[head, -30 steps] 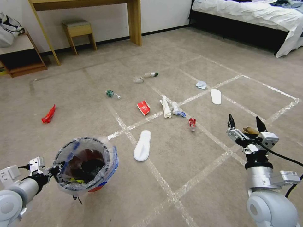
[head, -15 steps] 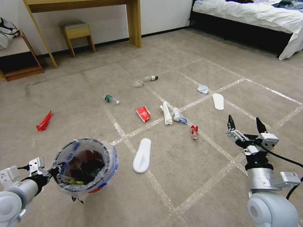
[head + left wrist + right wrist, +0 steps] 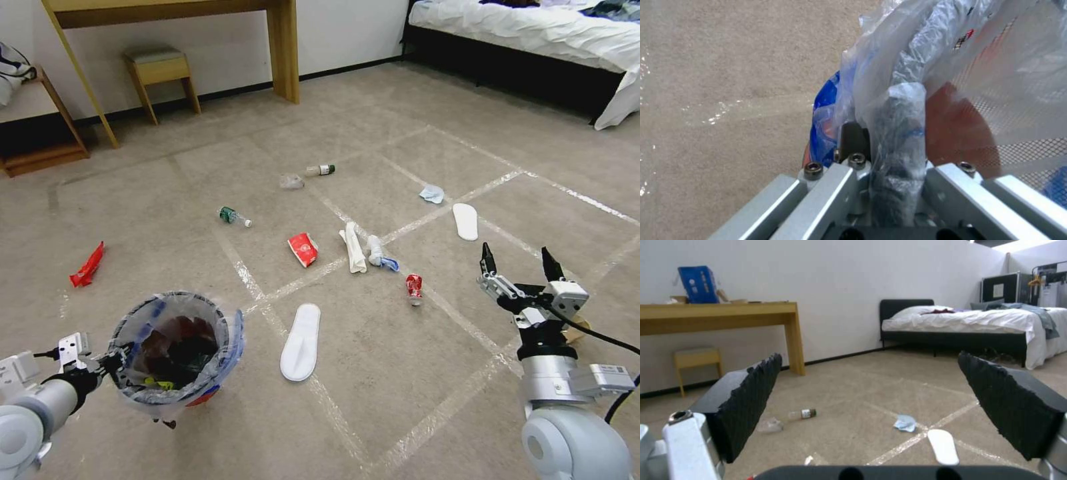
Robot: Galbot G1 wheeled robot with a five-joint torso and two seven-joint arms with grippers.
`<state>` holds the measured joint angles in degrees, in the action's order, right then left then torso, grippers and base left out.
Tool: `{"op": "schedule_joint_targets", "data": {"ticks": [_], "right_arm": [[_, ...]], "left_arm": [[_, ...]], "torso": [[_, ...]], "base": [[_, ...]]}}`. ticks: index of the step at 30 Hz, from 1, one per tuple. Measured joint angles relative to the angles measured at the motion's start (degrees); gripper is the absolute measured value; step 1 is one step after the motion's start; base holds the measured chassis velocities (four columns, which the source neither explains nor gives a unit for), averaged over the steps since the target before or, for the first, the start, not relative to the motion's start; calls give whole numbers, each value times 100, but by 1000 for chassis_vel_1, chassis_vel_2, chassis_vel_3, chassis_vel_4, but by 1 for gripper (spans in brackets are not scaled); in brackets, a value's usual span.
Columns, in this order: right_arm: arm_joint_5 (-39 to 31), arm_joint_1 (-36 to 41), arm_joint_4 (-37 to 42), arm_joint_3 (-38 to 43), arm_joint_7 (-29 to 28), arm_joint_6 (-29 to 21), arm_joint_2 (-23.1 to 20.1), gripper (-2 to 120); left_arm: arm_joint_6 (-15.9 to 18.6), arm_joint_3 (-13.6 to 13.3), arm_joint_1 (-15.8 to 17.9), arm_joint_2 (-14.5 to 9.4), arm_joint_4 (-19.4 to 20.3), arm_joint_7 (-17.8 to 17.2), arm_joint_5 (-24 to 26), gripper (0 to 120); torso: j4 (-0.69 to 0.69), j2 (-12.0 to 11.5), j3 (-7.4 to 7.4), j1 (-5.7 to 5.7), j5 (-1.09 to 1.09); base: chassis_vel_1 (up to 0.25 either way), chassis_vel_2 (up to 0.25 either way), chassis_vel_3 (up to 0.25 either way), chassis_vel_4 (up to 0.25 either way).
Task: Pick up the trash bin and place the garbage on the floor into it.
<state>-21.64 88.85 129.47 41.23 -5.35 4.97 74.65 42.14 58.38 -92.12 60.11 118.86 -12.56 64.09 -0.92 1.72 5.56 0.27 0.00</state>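
Note:
The trash bin (image 3: 175, 353), a red bucket lined with a clear blue-printed bag, hangs above the floor at lower left. My left gripper (image 3: 112, 363) is shut on its near rim; in the left wrist view the gripper (image 3: 880, 133) pinches the bag-covered rim of the bin (image 3: 960, 126). Garbage lies ahead: a red wrapper (image 3: 87, 265), a green-capped bottle (image 3: 233, 216), a red cup (image 3: 303, 248), a white paper roll (image 3: 353, 248), a can (image 3: 414, 288) and a blue tissue (image 3: 432, 194). My right gripper (image 3: 520, 263) is held up, open and empty, also seen in its own view (image 3: 876, 386).
Two white slippers (image 3: 300, 342) (image 3: 465, 221) lie on the taped carpet. A wooden desk leg (image 3: 284, 47) and stool (image 3: 160, 73) stand by the far wall, a bed (image 3: 533, 33) at far right. A brown scrap (image 3: 579, 327) lies behind my right wrist.
The whole view has shifted: the litter sits lower and nearer in the picture, so the camera moved forward. Both arms keep their poses, the bin still held.

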Motion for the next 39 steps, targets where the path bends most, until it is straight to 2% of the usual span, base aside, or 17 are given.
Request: {"op": "schedule_joint_targets", "data": {"ticks": [14,39], "right_arm": [[60,19,-22,4,33,41,18,100],[48,9,-79,3,93,124,-16,100]], "left_arm": [[-1,2,-22,12,-36,-231,305,1],[-1,5,-34,81,-57,-221,328,1]], "torso": [[0,0,0,0,0],[0,1,1,0,0]], "base": [[0,0,0,0],[0,0,0,0]]}}
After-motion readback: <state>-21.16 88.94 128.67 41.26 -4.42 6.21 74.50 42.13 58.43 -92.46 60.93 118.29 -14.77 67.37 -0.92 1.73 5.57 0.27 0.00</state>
